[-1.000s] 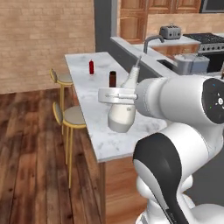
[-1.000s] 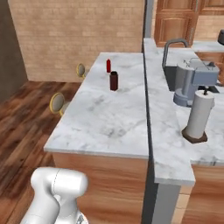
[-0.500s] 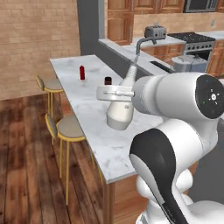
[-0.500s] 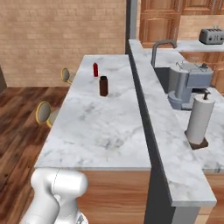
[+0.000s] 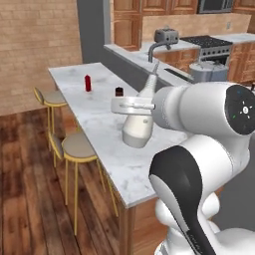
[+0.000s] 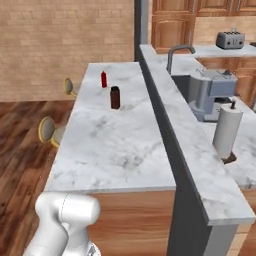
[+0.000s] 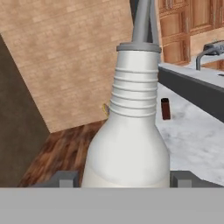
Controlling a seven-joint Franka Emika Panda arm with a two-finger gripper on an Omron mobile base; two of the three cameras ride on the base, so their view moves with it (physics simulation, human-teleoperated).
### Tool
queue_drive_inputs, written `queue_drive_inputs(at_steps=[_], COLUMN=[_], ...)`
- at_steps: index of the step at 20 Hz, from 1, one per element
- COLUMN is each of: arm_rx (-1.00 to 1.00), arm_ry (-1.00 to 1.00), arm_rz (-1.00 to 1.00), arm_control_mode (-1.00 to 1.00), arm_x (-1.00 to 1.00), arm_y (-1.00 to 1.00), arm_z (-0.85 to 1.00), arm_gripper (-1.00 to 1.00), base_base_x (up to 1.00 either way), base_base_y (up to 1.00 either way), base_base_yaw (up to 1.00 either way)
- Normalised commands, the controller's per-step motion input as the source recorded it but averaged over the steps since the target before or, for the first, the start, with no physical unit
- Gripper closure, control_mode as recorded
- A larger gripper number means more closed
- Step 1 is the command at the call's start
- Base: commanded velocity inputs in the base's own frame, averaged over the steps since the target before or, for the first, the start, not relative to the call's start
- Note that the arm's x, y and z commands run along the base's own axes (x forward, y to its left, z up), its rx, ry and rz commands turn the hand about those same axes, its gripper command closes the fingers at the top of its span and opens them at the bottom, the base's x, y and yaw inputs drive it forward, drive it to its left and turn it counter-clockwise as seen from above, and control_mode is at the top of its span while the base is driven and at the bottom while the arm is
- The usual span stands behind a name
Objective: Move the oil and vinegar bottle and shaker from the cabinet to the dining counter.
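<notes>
Left base view gives you the relation that matters: the oil and vinegar bottle (image 5: 138,127) hangs in the gripper (image 5: 132,104), in front of the dining counter (image 5: 102,144) and not yet over it. Working left to right there, you pass the gold-legged stools (image 5: 74,147) along the counter's outer edge, then the small red bottle (image 5: 88,83) and the dark brown jar (image 5: 119,92) standing farther back on the marble, then the bottle itself, clear of both. Its long axis runs close to upright, leaning a little, wide base down and thin spout up; the jaws clasp it from either side high on the body, near where it narrows.

Right base view shows you the landing area: bare marble on the dining counter (image 6: 107,145) nearer than the dark brown jar (image 6: 115,97).

Hand view confirms the grip, with the bottle (image 7: 129,140) seated squarely between the two finger tips. To my eye the set-down is a move over the counter, then a straight descent, base first, keeping the lean from growing.
</notes>
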Motion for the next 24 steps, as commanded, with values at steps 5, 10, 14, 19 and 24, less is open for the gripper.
queue_drive_inputs(at_steps=[5, 10, 14, 19, 24], arm_rx=[0.0, 0.0, 0.0, 0.0, 0.0], arm_ry=[0.0, 0.0, 0.0, 0.0, 0.0], arm_rz=[0.0, 0.0, 0.0, 0.0, 0.0], arm_control_mode=[1.0, 1.0, 1.0, 1.0, 1.0], arm_x=[0.0, 0.0, 0.0, 0.0, 0.0], arm_y=[0.0, 0.0, 0.0, 0.0, 0.0], arm_z=[0.0, 0.0, 0.0, 0.0, 0.0], arm_gripper=[1.0, 1.0, 1.0, 1.0, 1.0], base_base_x=[0.2, 0.03, -0.13, -0.01, 0.25], base_base_y=[0.74, 0.83, 0.82, 0.8, 0.71], base_base_yaw=[-0.16, -0.03, -0.01, -0.07, -0.22])
